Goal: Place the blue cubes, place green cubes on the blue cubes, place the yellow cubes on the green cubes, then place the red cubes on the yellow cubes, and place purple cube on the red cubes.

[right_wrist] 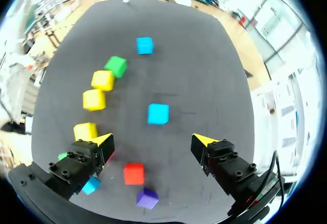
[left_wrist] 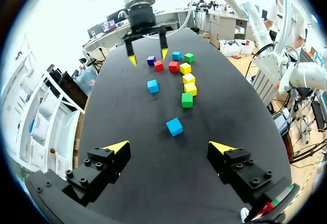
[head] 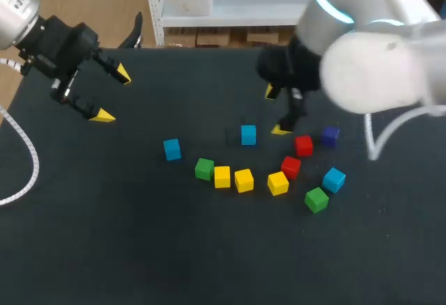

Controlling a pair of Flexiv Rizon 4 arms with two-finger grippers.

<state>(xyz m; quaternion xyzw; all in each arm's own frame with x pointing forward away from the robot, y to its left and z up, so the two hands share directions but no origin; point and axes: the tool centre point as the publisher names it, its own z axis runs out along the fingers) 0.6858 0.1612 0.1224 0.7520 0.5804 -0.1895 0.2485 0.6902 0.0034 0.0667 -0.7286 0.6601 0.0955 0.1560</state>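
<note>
Black matte tabletop [head: 104,249] carries every cube loose and single. Nothing is stacked, so I judge the whole tower undone, beginning with the blue layer. Around the row of three small yellow cubes [head: 244,180], one small blue cube [head: 172,149] lies at ten o'clock, a second blue cube [head: 248,135] at twelve and a third blue cube [head: 334,179] at three. The green cubes [head: 204,169] sit at nine and four, and the red cubes [head: 290,166] and the purple cube [head: 330,135] at two. The left gripper [head: 111,95] is spread and empty, well apart at ten o'clock. The right gripper [head: 275,111] is spread and empty near the second blue cube.

Head view high behind table [head: 104,249], wrist views nearer, all sharing cubes [head: 244,180]
</note>
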